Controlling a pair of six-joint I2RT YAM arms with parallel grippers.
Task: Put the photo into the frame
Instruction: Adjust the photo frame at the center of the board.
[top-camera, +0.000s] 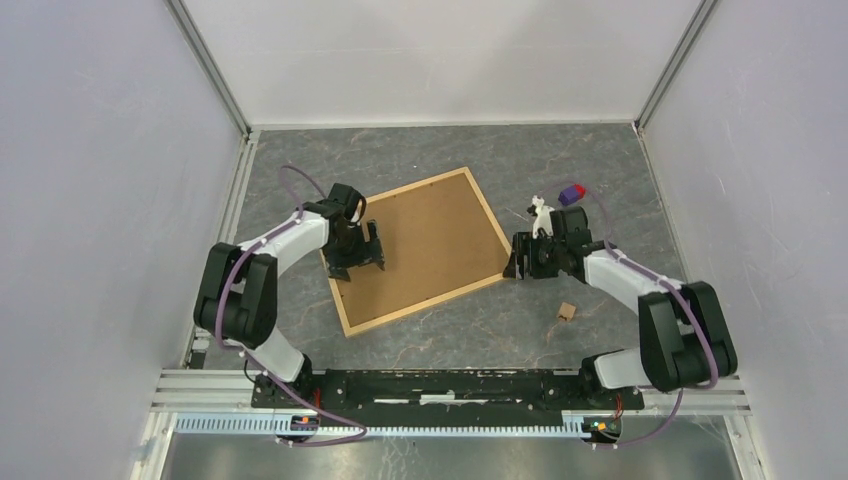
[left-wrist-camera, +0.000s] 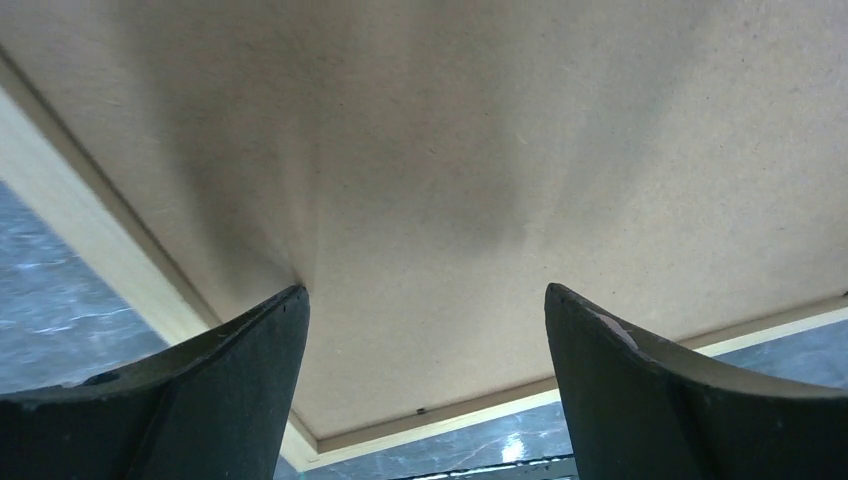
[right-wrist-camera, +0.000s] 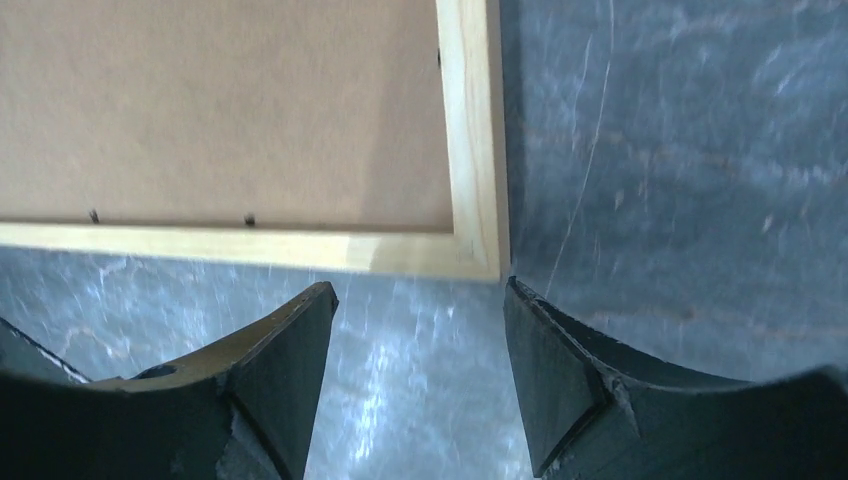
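Note:
The frame (top-camera: 425, 300) lies flat on the grey table, back side up, showing its brown board inside thin light wood strips. The photo is out of view. My left gripper (top-camera: 355, 262) is open above the left part of the board (left-wrist-camera: 430, 150); its fingertips (left-wrist-camera: 290, 300) are close to the board with nothing between them. My right gripper (top-camera: 517, 262) is open at the frame's right corner (right-wrist-camera: 480, 255). Its fingers (right-wrist-camera: 530, 310) stand just short of that corner, with only table between them.
A small wooden block (top-camera: 566, 311) lies on the table right of the frame. A purple and red object (top-camera: 571, 194) is behind the right gripper. Enclosure walls stand on three sides, and a metal rail (top-camera: 450, 385) runs along the near edge.

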